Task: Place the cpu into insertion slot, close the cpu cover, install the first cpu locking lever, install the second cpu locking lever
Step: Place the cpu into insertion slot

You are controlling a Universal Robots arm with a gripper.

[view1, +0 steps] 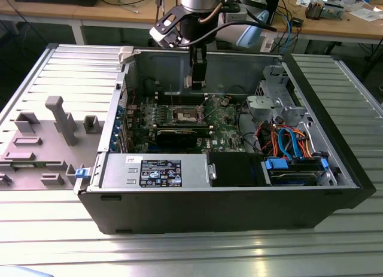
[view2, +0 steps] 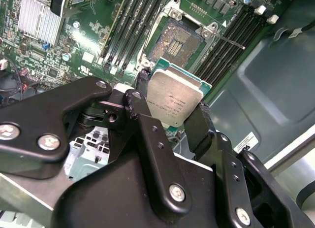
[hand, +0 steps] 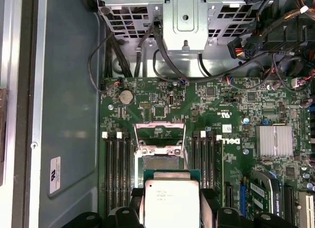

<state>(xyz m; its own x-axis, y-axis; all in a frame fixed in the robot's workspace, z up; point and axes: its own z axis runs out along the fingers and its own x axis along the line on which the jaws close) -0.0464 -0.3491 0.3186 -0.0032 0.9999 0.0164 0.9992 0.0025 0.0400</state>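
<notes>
Grey plastic fixture blocks (view1: 60, 118) sit at 9 o'clock of the open PC case (view1: 209, 211) in the exterior view. Inside is the green motherboard (view1: 227, 126) with the insertion slot (view1: 184, 114) mid-board. The gripper (view1: 196, 79) hangs at roughly 12 o'clock from the slot, clear of the board. Drive cage (view1: 269, 106) and orange/blue cables (view1: 286, 139) are at 3 o'clock of the slot. In both wrist views the fingers (view2: 197, 127) are clamped on opposite edges of the cpu (view2: 174, 97), silver lid to camera, held apart from the slot. The cpu cover (hand: 160, 125) stands raised and the socket is bare, with memory slots (hand: 115, 164) flanking it.
</notes>
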